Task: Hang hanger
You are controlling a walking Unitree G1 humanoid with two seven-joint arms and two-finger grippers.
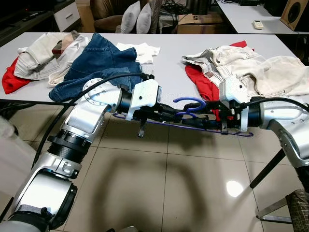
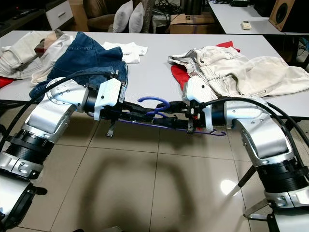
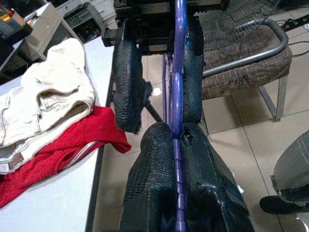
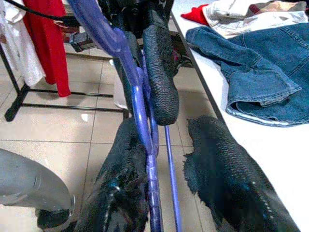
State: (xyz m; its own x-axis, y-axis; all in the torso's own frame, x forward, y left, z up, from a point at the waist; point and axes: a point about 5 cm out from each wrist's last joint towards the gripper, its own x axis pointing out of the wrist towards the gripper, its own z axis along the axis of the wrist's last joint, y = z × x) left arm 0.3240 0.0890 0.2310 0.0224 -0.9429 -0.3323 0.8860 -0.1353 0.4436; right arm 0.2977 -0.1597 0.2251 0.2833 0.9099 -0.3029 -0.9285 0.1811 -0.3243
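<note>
You have the blue hanger [image 1: 190, 113] just in front of the worktop [image 1: 169, 60] edge, above the floor. Your left hand [image 3: 176, 145] pinches it; your right hand [image 4: 159, 145] is spread around it.

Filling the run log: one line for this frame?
left gripper: shut on hanger | right gripper: open beside it | hanger level before table | not hung

Little readable text showing, a cardboard box [image 1: 190, 19] at twelve o'clock bearing one dark letter, an S
</note>
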